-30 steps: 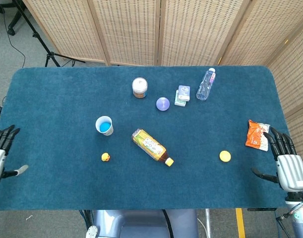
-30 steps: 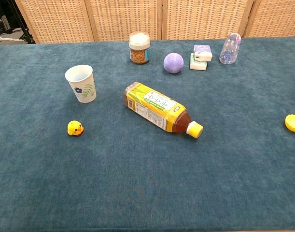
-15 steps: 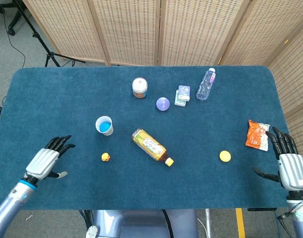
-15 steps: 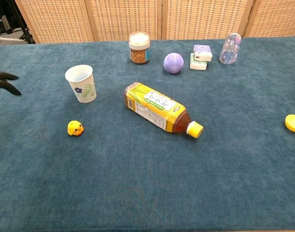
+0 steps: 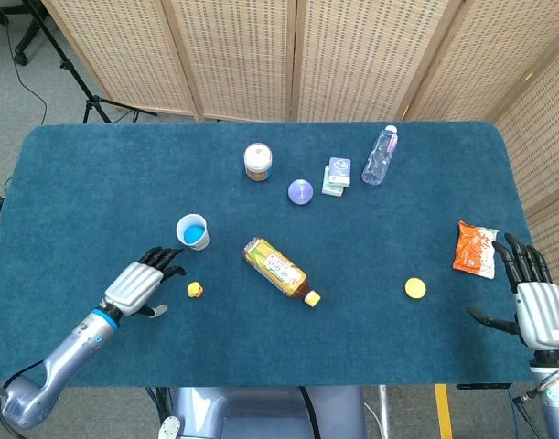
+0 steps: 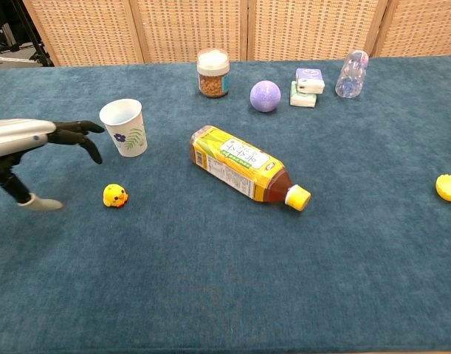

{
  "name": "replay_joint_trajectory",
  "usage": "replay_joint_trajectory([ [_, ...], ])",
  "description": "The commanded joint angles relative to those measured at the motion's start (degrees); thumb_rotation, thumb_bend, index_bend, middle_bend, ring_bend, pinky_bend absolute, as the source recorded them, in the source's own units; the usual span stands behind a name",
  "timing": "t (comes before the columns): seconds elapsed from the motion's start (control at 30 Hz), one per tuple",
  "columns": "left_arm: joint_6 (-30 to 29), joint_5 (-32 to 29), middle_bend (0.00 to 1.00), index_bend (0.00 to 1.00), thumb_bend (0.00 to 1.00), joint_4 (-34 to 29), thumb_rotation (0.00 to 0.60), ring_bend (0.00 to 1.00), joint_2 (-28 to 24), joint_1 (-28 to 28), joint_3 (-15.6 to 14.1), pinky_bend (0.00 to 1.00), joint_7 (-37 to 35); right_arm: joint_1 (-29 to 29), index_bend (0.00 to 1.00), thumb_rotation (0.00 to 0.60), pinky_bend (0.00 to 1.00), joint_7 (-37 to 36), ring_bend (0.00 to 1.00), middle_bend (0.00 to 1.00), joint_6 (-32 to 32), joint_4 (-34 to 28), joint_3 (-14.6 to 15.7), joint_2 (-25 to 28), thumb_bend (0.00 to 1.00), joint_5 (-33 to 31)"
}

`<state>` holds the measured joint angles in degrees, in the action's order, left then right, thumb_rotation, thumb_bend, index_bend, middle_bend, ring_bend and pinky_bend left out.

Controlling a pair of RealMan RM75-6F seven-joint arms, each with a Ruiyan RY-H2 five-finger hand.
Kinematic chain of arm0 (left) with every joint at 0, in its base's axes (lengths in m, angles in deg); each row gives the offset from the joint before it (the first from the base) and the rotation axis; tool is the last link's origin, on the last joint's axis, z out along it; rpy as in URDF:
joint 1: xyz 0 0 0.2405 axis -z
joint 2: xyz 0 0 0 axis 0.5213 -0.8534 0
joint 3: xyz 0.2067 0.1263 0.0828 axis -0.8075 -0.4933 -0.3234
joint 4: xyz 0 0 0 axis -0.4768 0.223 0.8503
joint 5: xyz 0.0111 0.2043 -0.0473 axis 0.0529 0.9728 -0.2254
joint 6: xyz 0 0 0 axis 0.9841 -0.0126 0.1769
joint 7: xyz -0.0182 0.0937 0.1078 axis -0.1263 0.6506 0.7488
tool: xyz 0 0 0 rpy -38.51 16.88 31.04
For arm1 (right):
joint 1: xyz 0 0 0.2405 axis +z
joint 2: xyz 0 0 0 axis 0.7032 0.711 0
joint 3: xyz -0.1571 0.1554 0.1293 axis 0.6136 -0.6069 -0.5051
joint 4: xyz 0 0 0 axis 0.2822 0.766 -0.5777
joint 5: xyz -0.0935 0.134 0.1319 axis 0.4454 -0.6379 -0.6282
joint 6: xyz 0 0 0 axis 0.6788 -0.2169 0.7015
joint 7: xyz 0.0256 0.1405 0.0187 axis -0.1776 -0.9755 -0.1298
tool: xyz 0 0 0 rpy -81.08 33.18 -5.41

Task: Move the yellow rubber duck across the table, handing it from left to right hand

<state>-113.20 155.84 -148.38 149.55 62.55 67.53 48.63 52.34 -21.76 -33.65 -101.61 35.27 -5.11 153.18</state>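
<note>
The small yellow rubber duck sits on the blue table, left of centre near the front. My left hand hovers just to its left with fingers spread, a short gap from the duck and holding nothing. At the table's right front corner my right hand hovers open well above the table, far from the duck; the chest view does not show it.
A paper cup stands just behind the duck. A tea bottle lies on its side at centre. A jar, purple ball, small boxes and clear bottle line the back. A yellow disc and orange packet lie at right.
My left hand has come in from the table's left edge toward the duck and now shows in the chest view. The right hand has barely moved.
</note>
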Motion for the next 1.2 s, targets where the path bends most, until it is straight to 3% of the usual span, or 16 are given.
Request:
replay_joint_trajectory([
  [0.03,1.9,-2.6,0.00,0.29,0.24,1.4,0.600,0.00,2.1,1.8,1.0,0.00,1.9,0.1,0.04,0.600,0.00,0.0,0.00,0.00,0.2,0.1,-0.1,0.0,0.00,-0.2],
  [0.57,1.3,-5.1,0.00,0.34,0.31,5.8,0.600,0.00,7.5,3.0,0.4,0.00,0.9,0.3,0.04,0.600,0.00,-0.4,0.00,0.00,0.8,0.3,-0.1,-0.1,0.00,-0.6],
  [1.2,0.2,-6.9,0.00,0.55,0.36,6.5,0.600,0.00,9.0,3.4,-0.3,0.00,2.6,0.1,0.04,0.600,0.00,-1.3,0.00,0.00,0.6,0.2,-0.3,0.3,0.00,-0.7],
])
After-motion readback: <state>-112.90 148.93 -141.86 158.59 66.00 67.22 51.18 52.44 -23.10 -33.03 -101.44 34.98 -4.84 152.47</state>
